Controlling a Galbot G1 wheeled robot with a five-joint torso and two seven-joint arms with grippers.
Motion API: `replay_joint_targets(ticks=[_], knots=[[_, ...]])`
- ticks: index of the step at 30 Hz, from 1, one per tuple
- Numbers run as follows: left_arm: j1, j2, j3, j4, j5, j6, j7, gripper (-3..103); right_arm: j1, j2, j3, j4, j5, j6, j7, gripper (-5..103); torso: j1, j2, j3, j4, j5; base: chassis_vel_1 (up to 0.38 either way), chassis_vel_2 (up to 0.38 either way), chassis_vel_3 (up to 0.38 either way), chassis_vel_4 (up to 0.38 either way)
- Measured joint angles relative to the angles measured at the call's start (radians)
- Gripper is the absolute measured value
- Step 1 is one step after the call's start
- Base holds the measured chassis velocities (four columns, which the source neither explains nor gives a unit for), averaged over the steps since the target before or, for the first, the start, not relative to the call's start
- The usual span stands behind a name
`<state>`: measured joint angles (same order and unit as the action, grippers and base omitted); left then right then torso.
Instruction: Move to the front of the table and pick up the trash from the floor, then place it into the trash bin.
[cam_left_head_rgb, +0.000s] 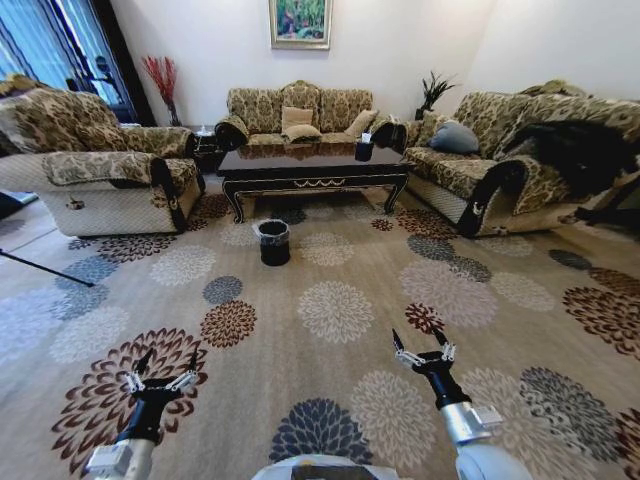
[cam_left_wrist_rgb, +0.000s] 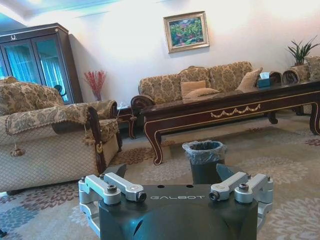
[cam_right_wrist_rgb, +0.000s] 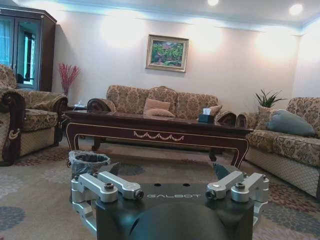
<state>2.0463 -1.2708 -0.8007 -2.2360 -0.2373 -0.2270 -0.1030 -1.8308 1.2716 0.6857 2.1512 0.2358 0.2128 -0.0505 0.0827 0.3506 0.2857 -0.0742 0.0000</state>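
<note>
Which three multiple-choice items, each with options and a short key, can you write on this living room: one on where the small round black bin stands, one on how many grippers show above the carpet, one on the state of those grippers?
1. Where does the small round black trash bin stand?
A. On the patterned carpet in front of the glossy dark brown coffee table
B. On top of that table
C. On the sofa

2. How many grippers show above the carpet in the head view?
A. None
B. One
C. Two

3. In what state are the grippers?
A. Both shut on a bottle
B. Both open and empty
C. One open, one shut

Key:
1 A: the bin rests on the carpet, apart from the table's front edge.
2 C: the left gripper and the right gripper both show.
3 B: the fingers are spread and hold nothing.
</note>
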Motion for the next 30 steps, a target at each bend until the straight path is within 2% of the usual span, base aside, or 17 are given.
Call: replay_joint_targets(ticks=[30], knots=[[0.000,0.000,0.000,0.000,0.000,0.000,0.000,100,0.000,0.000,0.000,0.000,0.000,0.000,0.000,100,0.041,0.115,0.074,0.0000,0.0000,0.000,0.000,0.000,0.000]])
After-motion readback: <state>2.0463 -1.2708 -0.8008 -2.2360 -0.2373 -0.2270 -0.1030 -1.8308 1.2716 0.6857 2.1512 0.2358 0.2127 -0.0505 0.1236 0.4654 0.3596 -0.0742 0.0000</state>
